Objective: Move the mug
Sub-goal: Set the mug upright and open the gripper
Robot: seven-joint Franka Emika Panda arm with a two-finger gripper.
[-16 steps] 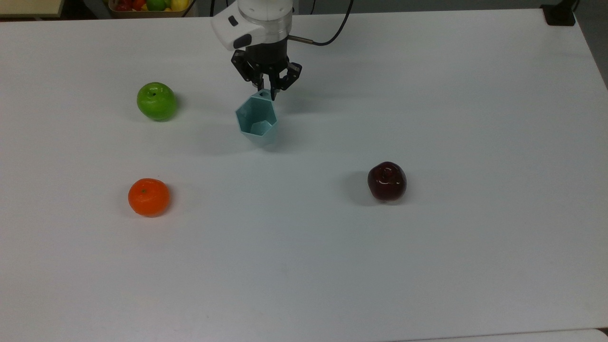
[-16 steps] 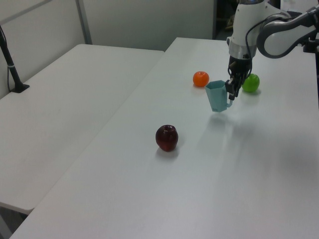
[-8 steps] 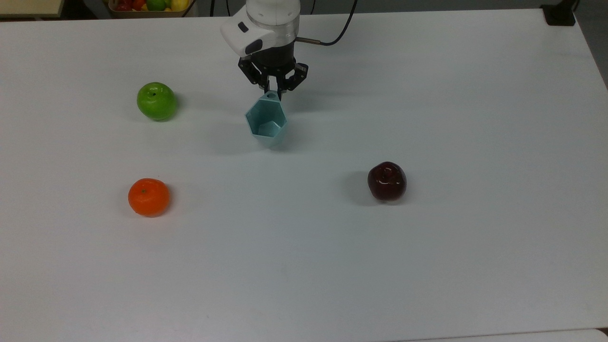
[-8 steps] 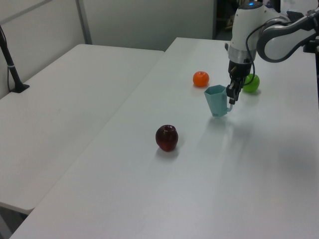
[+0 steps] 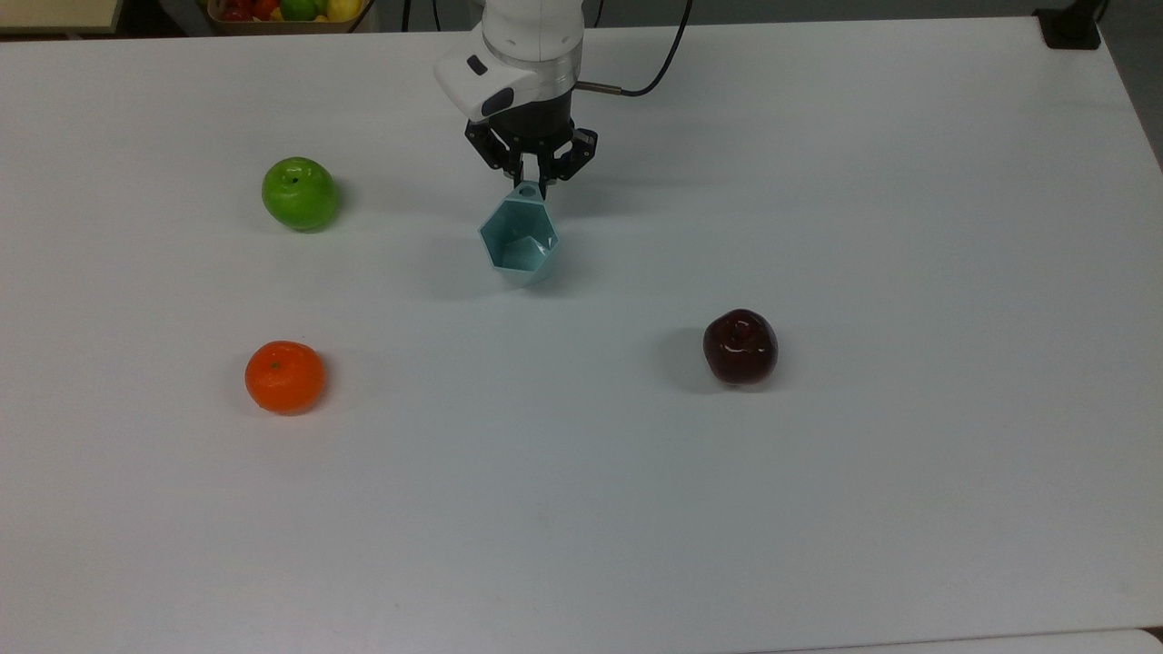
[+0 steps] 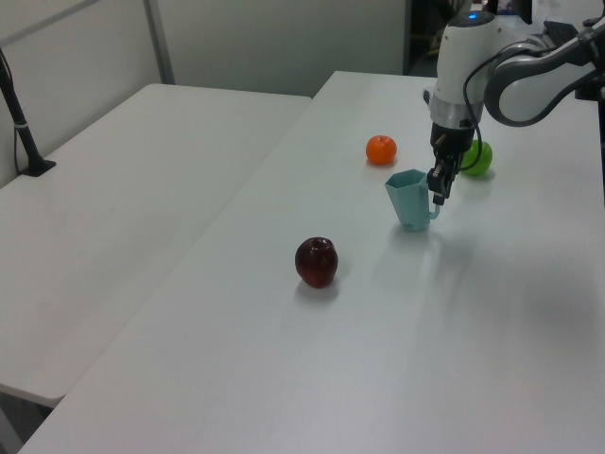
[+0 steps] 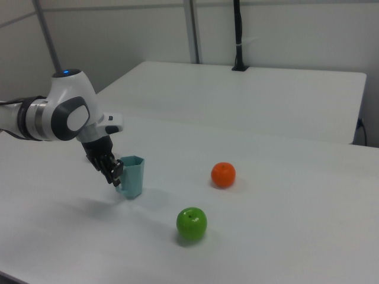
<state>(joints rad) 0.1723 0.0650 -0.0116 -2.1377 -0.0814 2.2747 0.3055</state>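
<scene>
mug (image 5: 519, 243) mid-table (image 5: 818, 500) — fingers (image 5: 542, 188) pinching handle

Upright teal faceted mug (image 5: 519, 240)

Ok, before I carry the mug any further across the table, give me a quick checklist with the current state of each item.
1. Grip: gripper is shut on the mug at its handle: ok.
2. Mug attitude: it looks upright in the left view, opening up: ok.
3. Mug clear of the table: cannot tell; its base sits close to the surface.
4. Red apple stands well apart on the top view's right: ok.
5. Green apple and orange are apart on the top view's left: ok.
6. Cable behind the wrist hangs free: ok.
</scene>
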